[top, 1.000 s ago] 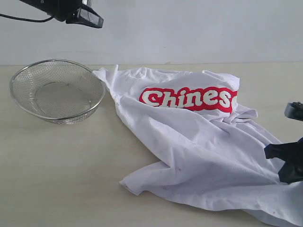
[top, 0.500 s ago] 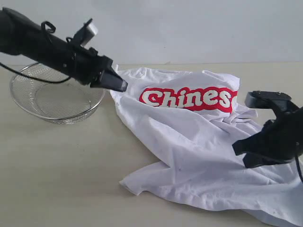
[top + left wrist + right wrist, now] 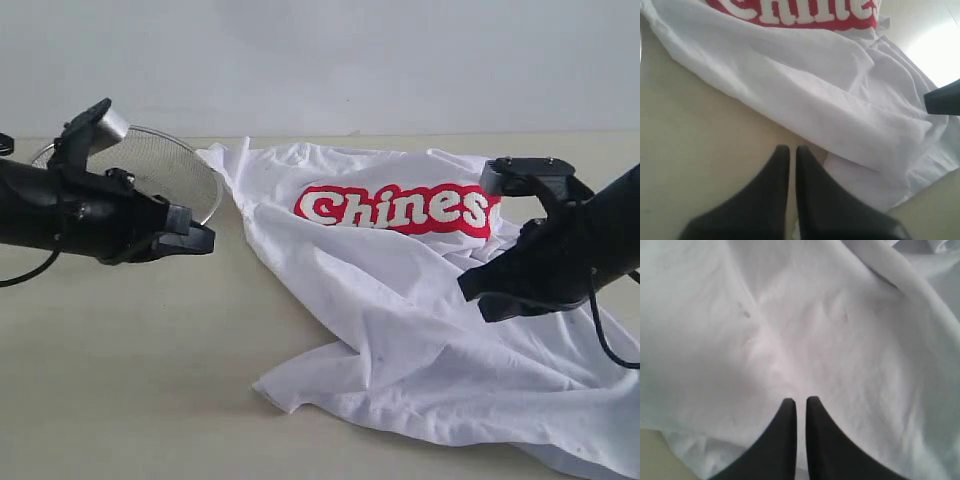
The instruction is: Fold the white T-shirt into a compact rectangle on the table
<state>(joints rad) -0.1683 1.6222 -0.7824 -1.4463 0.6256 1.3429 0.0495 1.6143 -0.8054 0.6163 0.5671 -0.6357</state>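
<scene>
The white T-shirt point(image 3: 420, 320) lies crumpled on the pale beige table point(image 3: 130, 380), its red lettering point(image 3: 395, 208) facing up near the back. My left gripper point(image 3: 205, 240) hovers over bare table to the shirt's left, shut and empty; the left wrist view shows its fingertips point(image 3: 791, 150) pointing at the shirt's edge point(image 3: 805, 100). My right gripper point(image 3: 475, 295) hangs above the shirt's right half, shut on nothing. In the right wrist view its tips point(image 3: 800, 402) point down at wrinkled white cloth point(image 3: 805, 330). No orange tag shows.
A round silver wire-mesh basket point(image 3: 190, 170) stands at the back left, mostly hidden behind my left arm point(image 3: 70, 215). The right arm's black body point(image 3: 570, 250) covers part of the shirt's right side. A pale wall rises behind the table.
My left arm came down from high up at the back left to beside the shirt's left edge. The right arm moved up and left over the shirt.
</scene>
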